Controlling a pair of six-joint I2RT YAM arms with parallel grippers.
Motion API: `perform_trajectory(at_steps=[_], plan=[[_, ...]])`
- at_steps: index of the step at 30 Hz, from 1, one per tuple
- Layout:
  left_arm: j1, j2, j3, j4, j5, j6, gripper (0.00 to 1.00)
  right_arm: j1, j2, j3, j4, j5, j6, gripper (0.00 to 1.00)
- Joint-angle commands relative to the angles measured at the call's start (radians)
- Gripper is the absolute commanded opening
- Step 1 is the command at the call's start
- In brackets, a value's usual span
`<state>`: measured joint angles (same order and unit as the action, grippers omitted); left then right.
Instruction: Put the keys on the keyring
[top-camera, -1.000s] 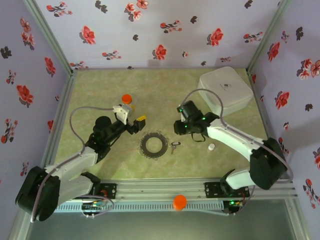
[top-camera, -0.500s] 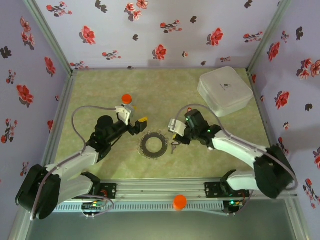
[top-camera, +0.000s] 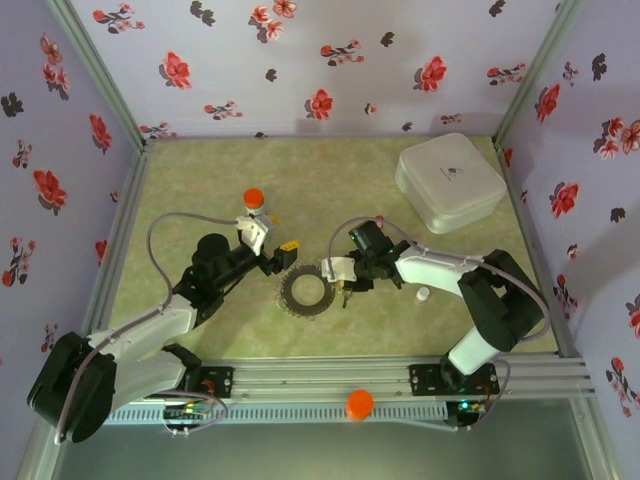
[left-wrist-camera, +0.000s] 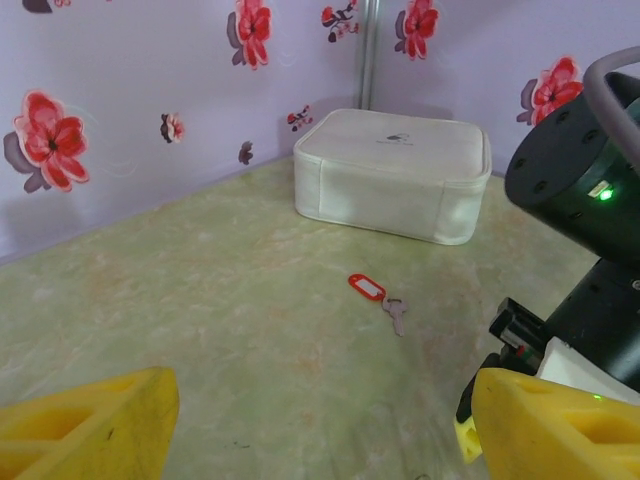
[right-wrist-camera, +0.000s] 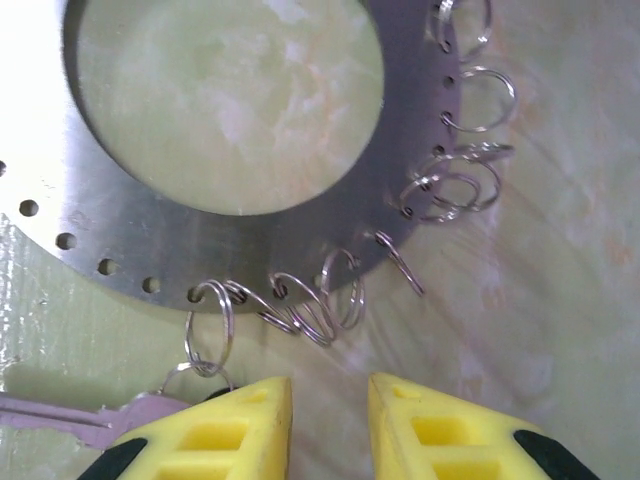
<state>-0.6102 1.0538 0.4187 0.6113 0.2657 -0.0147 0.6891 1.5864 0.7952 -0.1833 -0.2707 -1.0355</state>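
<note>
Bright, even, diffuse light from overhead. Shadows on the table (top-camera: 330, 190) are soft and short. Left gripper fingers (left-wrist-camera: 80, 420) blurred at the near edge. keyring (right-wrist-camera: 150, 240) close-up sharp, mild sheen.

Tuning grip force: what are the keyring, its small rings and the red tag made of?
The keyring looks like brushed grey metal, drilled holes along its rim. The small rings: bright steel-like wire, glinting. The red tag: probably glossy plastic, pale insert.
</note>
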Motion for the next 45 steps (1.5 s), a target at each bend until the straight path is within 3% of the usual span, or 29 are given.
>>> perform_trajectory(at_steps=[1, 12, 23, 30, 45], plan=[[-0.008, -0.036, 0.029, -0.01, -0.009, 0.04, 0.78, 0.015, 0.021, 0.031, 0.001, -0.03, -0.072, 0.27], [-0.008, -0.048, 0.023, -0.013, -0.025, 0.052, 0.78, 0.03, 0.046, 0.047, -0.007, 0.0, -0.109, 0.29], [-0.017, -0.019, 0.023, -0.005, -0.023, 0.043, 0.78, 0.048, 0.043, 0.045, -0.04, -0.017, -0.119, 0.23], [-0.021, 0.0, 0.026, 0.004, -0.019, 0.033, 0.78, 0.059, 0.038, 0.059, -0.135, 0.013, -0.157, 0.21], [-0.025, 0.006, 0.026, 0.004, -0.019, 0.04, 0.78, 0.078, 0.0, 0.053, -0.148, 0.077, -0.199, 0.22]])
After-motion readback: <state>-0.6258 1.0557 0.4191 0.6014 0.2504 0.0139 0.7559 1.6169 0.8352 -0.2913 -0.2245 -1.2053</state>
